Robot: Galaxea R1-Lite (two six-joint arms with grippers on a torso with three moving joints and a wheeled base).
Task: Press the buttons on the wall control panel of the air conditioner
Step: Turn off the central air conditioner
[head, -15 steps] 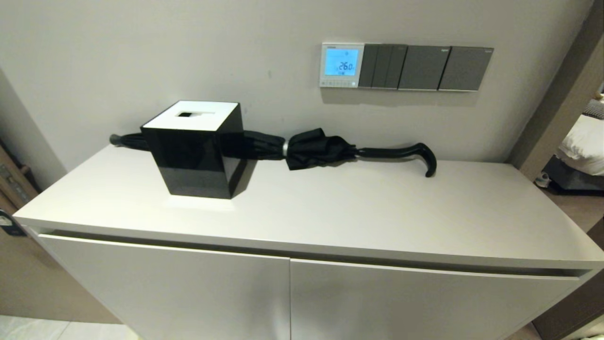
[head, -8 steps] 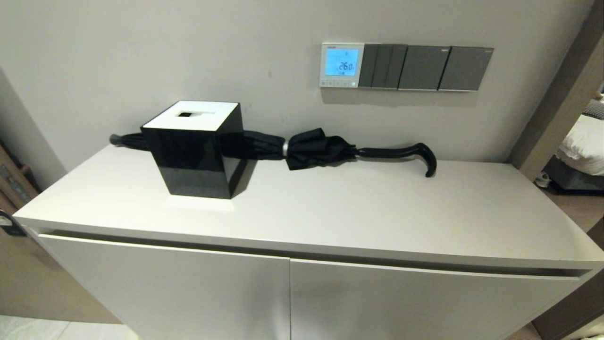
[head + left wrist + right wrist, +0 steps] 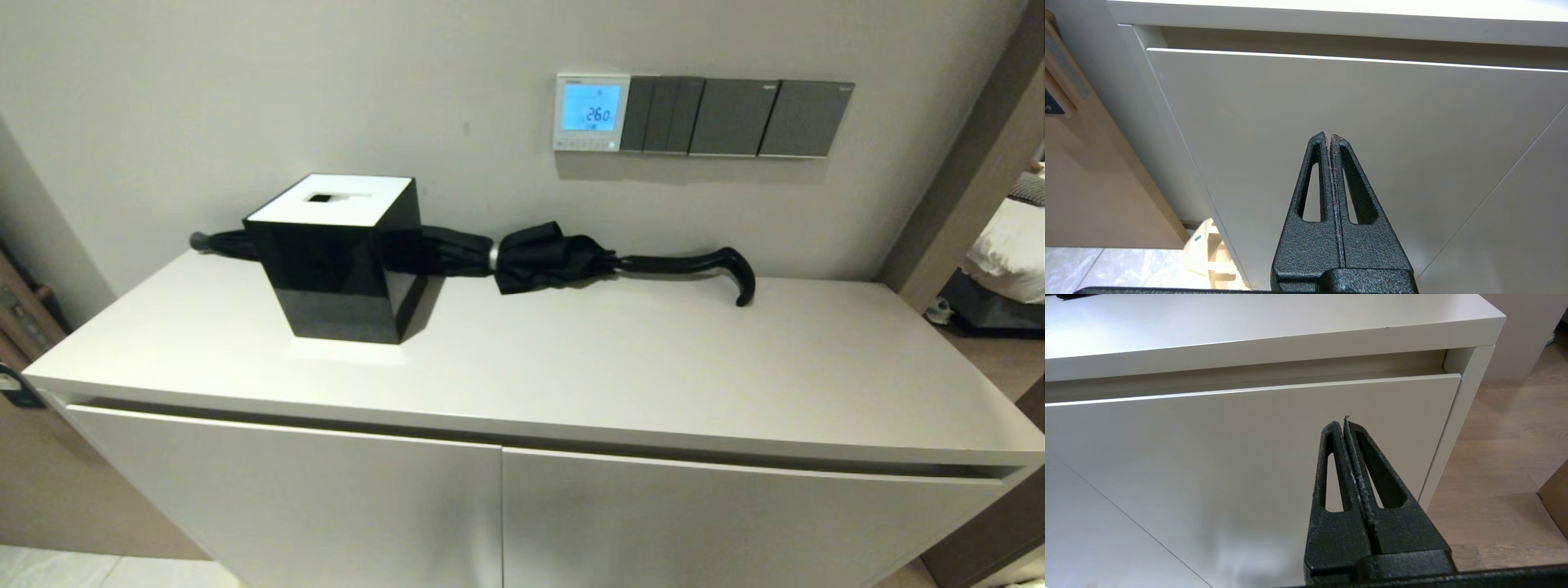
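Note:
The air conditioner's wall control panel is a small white-framed square on the wall above the cabinet, its screen lit blue and reading 26.0. The buttons form a pale strip along its bottom edge. Neither gripper shows in the head view. My left gripper is shut and empty, low in front of the left cabinet door. My right gripper is shut and empty, low in front of the right cabinet door. Both are far below the panel.
Dark grey switch plates sit right of the panel. On the white cabinet top stand a black tissue box with a white lid and a folded black umbrella along the wall. A doorway opens at right.

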